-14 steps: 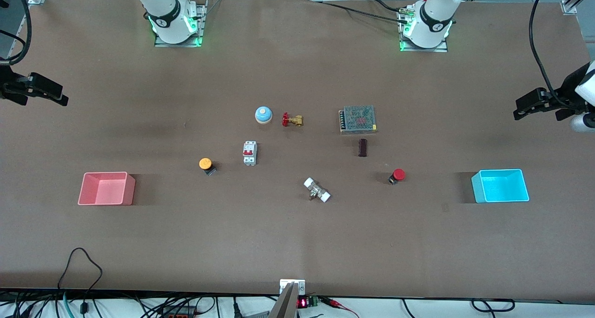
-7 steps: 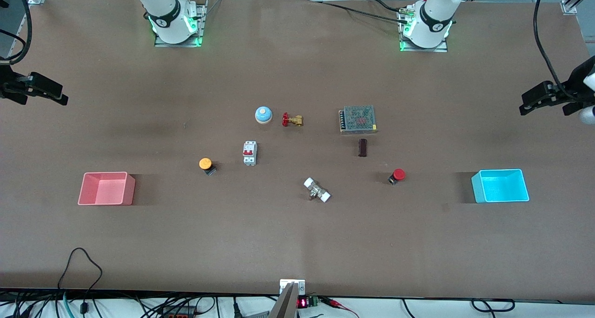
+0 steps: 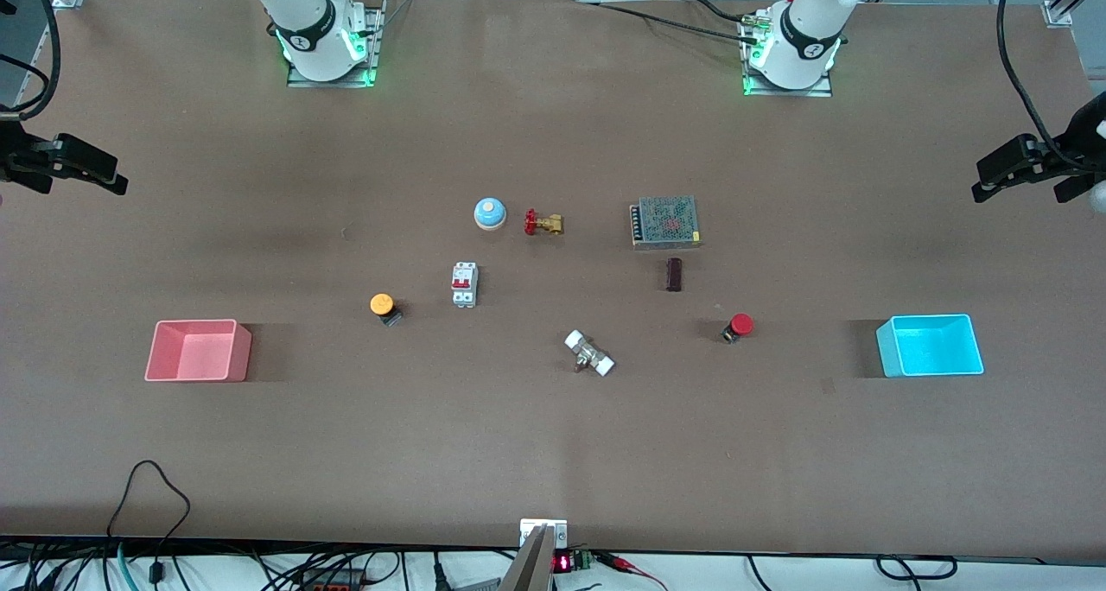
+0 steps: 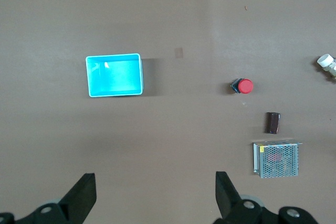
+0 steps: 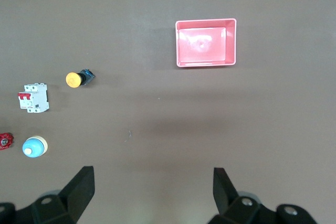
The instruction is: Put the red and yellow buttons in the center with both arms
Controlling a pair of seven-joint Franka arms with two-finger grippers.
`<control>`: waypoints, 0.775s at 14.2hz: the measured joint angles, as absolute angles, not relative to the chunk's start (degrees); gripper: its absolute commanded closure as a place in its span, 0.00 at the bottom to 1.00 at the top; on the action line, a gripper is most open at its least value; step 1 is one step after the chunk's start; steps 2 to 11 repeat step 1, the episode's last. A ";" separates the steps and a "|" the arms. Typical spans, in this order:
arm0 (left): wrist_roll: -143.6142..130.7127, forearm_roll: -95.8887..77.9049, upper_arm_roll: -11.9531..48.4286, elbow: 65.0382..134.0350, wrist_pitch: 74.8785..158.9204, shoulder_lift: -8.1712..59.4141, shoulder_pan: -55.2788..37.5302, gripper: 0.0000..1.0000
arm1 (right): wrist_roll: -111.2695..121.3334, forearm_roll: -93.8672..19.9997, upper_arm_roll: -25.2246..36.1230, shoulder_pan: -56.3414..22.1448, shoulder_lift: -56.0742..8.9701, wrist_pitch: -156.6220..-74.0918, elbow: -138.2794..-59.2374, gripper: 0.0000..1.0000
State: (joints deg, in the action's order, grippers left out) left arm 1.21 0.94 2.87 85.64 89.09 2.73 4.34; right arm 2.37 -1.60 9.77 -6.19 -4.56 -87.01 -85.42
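Matt brown tabletop [image 3: 553,453] — glossy plastic cyan tray [image 3: 931,369].

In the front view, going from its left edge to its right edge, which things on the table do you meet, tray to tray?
Pink tray → yellow button → breaker → blue bell → brass valve → white fitting → grey power supply → small dark block → red button → cyan tray.

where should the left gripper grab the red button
Judging by its pose, the red button stands upright, so come straight down and close the left gripper across the short black body under the cap, not the rounded cap.
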 measured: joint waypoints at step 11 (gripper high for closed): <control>1.21 0.93 2.88 85.64 89.05 2.73 4.34 0.00 | 2.37 -1.59 9.77 -6.19 -4.55 -86.98 -85.42 0.00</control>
